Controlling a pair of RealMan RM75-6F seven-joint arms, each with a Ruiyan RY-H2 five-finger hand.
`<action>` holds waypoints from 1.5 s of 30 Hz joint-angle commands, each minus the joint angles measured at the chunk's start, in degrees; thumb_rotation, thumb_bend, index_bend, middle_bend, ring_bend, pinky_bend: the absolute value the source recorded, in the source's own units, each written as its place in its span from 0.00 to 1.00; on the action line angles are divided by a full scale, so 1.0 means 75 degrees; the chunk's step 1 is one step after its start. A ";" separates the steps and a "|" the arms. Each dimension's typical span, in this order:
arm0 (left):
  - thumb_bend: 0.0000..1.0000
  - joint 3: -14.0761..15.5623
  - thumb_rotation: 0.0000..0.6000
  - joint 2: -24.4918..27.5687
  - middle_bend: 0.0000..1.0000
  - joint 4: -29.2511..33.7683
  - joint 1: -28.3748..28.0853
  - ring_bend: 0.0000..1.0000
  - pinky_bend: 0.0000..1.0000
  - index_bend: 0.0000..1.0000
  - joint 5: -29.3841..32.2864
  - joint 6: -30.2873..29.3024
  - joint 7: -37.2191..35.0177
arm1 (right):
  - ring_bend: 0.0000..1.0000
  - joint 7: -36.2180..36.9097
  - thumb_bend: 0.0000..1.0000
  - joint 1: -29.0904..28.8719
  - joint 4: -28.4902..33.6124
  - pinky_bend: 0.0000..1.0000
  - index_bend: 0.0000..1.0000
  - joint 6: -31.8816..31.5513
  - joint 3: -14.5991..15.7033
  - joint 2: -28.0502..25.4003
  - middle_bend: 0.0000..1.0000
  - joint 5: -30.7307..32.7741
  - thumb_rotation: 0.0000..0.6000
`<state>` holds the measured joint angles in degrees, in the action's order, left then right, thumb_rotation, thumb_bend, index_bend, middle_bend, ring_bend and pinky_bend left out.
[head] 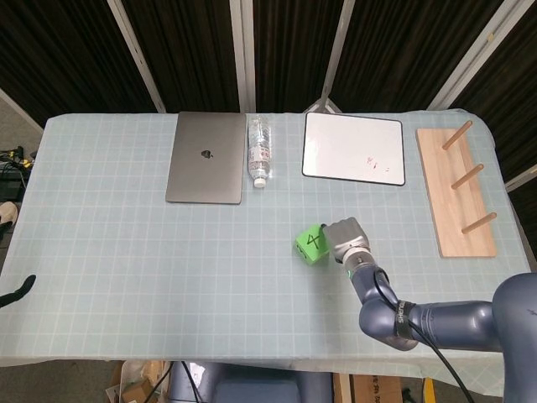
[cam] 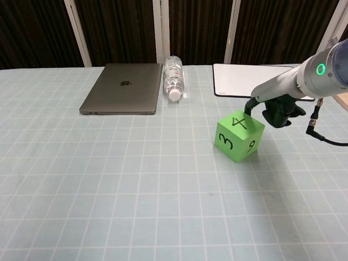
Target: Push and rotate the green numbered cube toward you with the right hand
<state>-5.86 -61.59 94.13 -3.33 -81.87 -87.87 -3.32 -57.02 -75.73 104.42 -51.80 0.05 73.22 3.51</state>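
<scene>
The green numbered cube (head: 311,243) (cam: 237,136) sits right of the table's middle, with 4 on top. In the chest view a corner faces me, with 3 on the left face and 9 on the right. My right hand (head: 346,239) (cam: 273,110) is just right of it. One dark fingertip (cam: 249,109) touches the cube's far top edge, and the other fingers are curled in. At the left edge of the head view lies a dark curved shape (head: 17,290) that may be part of my left hand. Too little of it shows to tell.
Along the far side lie a closed grey laptop (head: 207,157), a water bottle on its side (head: 259,150) and a whiteboard (head: 353,159). A wooden peg rack (head: 455,191) is at the right. A checked cloth (head: 126,252) covers the table.
</scene>
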 commanded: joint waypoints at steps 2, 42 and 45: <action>0.32 -0.0001 1.00 0.0000 0.00 0.0003 -0.0002 0.00 0.00 0.10 0.0003 0.0003 0.0006 | 0.77 -0.0061 0.90 -0.0159 0.0017 0.68 0.19 -0.0079 -0.0025 0.0125 0.79 0.0088 1.00; 0.32 -0.0015 1.00 0.0006 0.00 0.0021 -0.0023 0.00 0.00 0.10 0.0061 0.0062 0.0004 | 0.77 -0.0432 0.90 -0.1211 0.1202 0.68 0.21 -0.0820 -0.0174 0.0653 0.79 0.0380 1.00; 0.32 -0.0019 1.00 -0.0001 0.00 0.0021 -0.0025 0.00 0.00 0.10 0.0069 0.0064 0.0020 | 0.77 -0.0436 0.90 -0.1245 0.1324 0.68 0.21 -0.0840 -0.0175 0.0669 0.79 0.0357 1.00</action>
<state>-6.00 -61.59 94.29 -3.52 -81.35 -87.39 -3.17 -60.26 -84.96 114.15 -58.02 -1.27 78.17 6.26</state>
